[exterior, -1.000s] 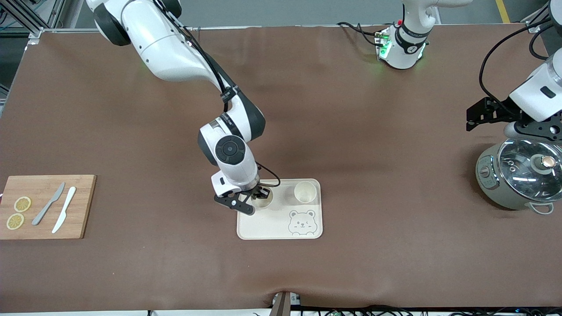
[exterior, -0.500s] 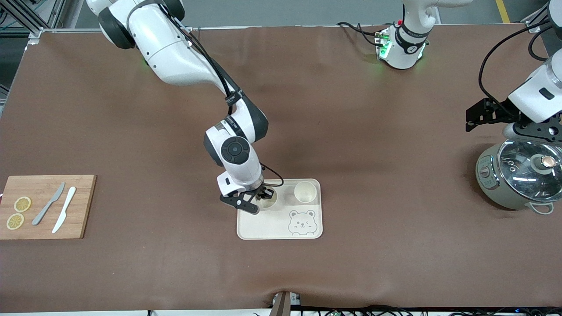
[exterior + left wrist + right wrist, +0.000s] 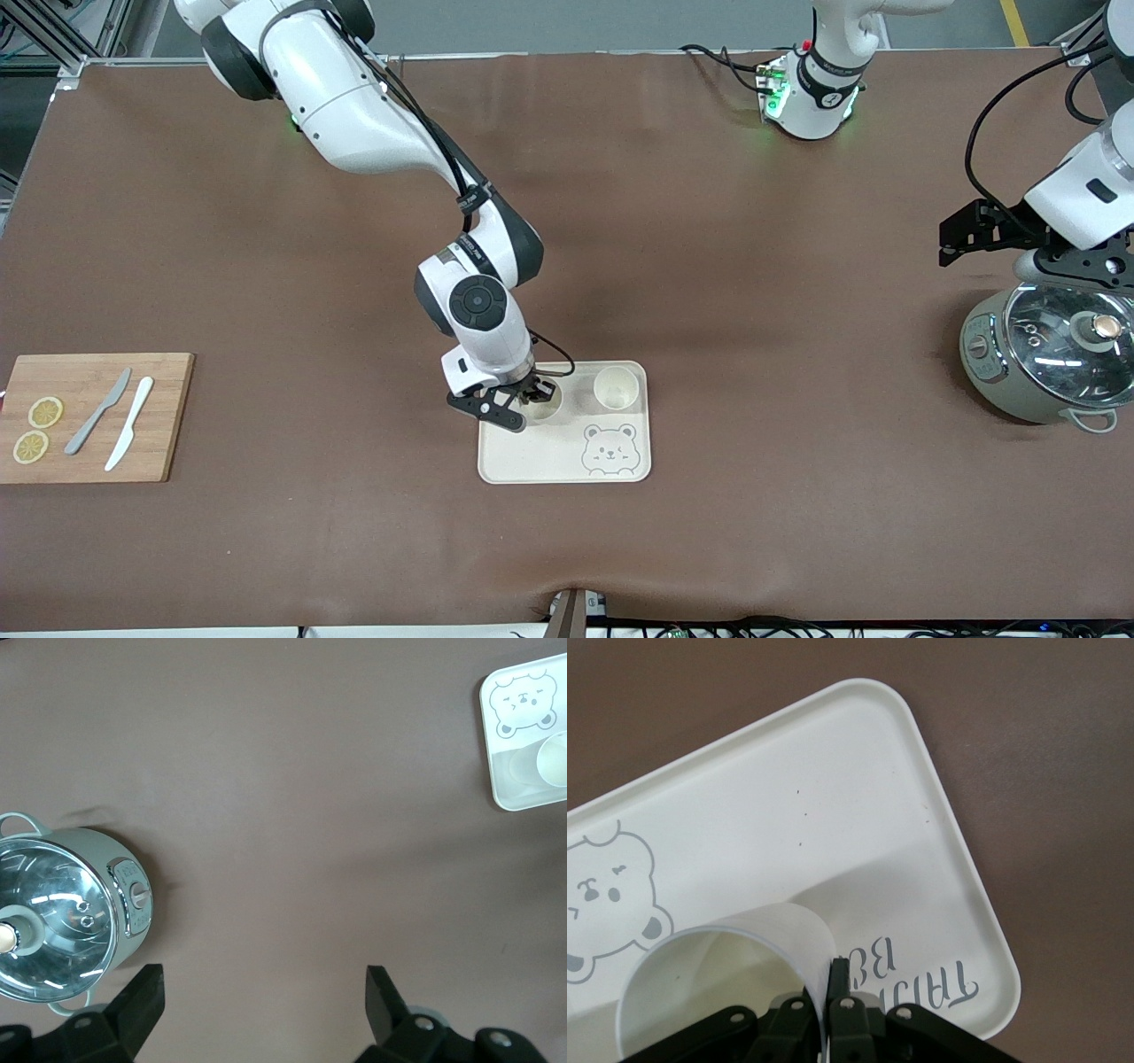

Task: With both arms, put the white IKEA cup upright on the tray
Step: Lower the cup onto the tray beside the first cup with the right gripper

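Observation:
The cream-white tray [image 3: 532, 452] with the grey bear drawing lies mid-table; it also shows in the right wrist view [image 3: 833, 780] and the left wrist view [image 3: 518, 793]. My right gripper [image 3: 534, 392] is shut on the rim of a white cup [image 3: 545, 408], upright over the tray's corner toward the right arm's end; in the right wrist view the cup [image 3: 718, 983] has its wall pinched between the fingers. A second white cup [image 3: 615, 387] stands upright on the tray beside it. My left gripper [image 3: 264, 997] is open and empty above the table beside the pot.
A grey pot with a glass lid [image 3: 1050, 354] stands at the left arm's end, under the left wrist. A wooden cutting board [image 3: 93, 416] with lemon slices and two knives lies at the right arm's end.
My right gripper has shifted the held cup a little farther over the tray, toward the second cup. The left arm has barely moved.

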`<action>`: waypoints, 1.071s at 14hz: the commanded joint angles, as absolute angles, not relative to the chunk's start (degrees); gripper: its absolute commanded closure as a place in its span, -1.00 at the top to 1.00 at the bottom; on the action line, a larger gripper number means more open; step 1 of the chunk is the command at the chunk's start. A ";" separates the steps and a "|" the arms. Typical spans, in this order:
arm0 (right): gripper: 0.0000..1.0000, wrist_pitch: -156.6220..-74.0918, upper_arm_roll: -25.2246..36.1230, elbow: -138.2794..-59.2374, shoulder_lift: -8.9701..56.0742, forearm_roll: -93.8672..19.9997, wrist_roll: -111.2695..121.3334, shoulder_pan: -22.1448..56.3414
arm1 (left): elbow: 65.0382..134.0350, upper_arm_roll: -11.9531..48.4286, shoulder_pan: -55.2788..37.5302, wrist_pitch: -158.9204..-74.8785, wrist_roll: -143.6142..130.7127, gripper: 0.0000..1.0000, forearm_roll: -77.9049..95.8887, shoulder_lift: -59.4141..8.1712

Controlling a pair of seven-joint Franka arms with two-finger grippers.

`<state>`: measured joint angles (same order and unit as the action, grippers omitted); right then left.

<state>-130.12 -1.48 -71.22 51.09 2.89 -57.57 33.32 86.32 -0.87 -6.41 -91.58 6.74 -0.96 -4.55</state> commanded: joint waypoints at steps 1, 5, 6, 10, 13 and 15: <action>-1.00 -130.78 -0.97 -71.10 51.33 5.09 -59.06 33.93 | 85.43 -0.44 -6.42 -91.05 6.59 1.00 -2.37 -4.75; 0.15 -130.69 -0.97 -71.10 51.33 5.01 -59.15 33.93 | 85.43 -0.53 -6.33 -91.05 6.59 1.00 -2.46 -4.75; 0.77 -130.69 -1.05 -71.02 51.33 4.92 -59.15 33.93 | 85.43 -0.53 -6.33 -91.05 6.59 1.00 -2.72 -4.75; 1.00 -128.33 -1.05 -70.93 48.79 4.75 -58.36 33.49 | 85.52 -0.53 -6.33 -91.05 6.59 1.00 -2.72 -4.75; 1.00 -119.29 -1.05 -70.31 42.48 4.57 -53.73 31.47 | 85.52 -0.53 -6.33 -91.05 6.68 1.00 -2.72 -4.75; 1.00 -111.93 -1.32 -70.40 37.03 3.87 -48.27 29.54 | 85.43 -0.53 -6.33 -91.05 6.68 1.00 -2.72 -4.75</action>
<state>-117.79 -0.46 -68.03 43.82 3.69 -52.51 31.79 86.31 -0.88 -6.39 -91.58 6.74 -1.10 -4.58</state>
